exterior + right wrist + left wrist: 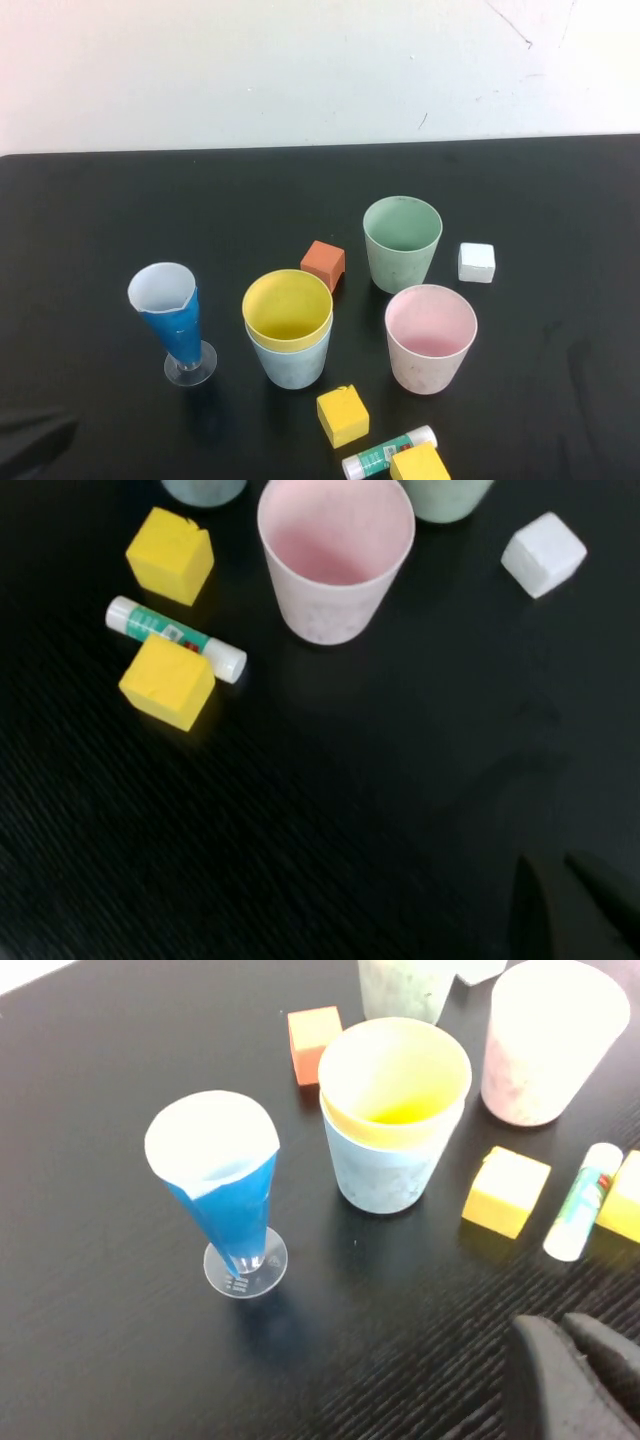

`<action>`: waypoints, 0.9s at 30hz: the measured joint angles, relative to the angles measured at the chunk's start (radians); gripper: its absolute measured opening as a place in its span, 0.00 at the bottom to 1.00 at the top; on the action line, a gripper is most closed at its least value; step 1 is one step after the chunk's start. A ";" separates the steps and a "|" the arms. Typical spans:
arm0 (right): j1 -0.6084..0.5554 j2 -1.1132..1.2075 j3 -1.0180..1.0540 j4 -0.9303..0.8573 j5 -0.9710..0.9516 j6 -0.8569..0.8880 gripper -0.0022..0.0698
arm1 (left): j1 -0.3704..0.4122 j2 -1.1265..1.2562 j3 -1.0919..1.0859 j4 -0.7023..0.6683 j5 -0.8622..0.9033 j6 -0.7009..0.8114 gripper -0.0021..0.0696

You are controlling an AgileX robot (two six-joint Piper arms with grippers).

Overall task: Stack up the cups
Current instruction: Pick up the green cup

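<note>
Since the yellow cup [287,308] already sits nested in the blue cup [291,364] at the centre of the high frame, two cups remain loose on my tabletop [90,200]: the pink cup [431,338] at right of centre and the green cup [401,243] just above it. Both stand upright, mouths up, long axes vertical, apart from each other and from the stack.

My left pincer [575,1380] shows only as dark closed tips at the lower right of its wrist frame, empty, with the stack up and away from it toward the frame's middle. My right pincer [570,905] is likewise shut and empty, a dark shape at the lower right of its wrist frame; the pink cup lies toward that frame's top centre, with bare tabletop between.

I judge the pink cup the nearer loose one, and it lies on my right arm's side, so the right pincer looks better placed to open, take its rim and carry it to the stack on its left in the high frame.

Smaller things crowd the path: two yellow blocks [342,415] and a glue stick [389,452] below the stack and pink cup.
</note>
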 joint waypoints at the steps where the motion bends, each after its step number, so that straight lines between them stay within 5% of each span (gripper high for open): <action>1: 0.006 0.025 -0.024 0.000 0.008 -0.009 0.03 | 0.000 -0.039 0.018 -0.002 0.000 -0.002 0.03; 10: 0.134 0.295 -0.272 -0.037 0.069 -0.015 0.03 | 0.000 -0.245 0.059 -0.004 0.000 -0.006 0.03; 27: 0.456 0.845 -0.744 -0.326 0.069 0.058 0.03 | 0.000 -0.253 0.059 -0.004 0.087 -0.011 0.03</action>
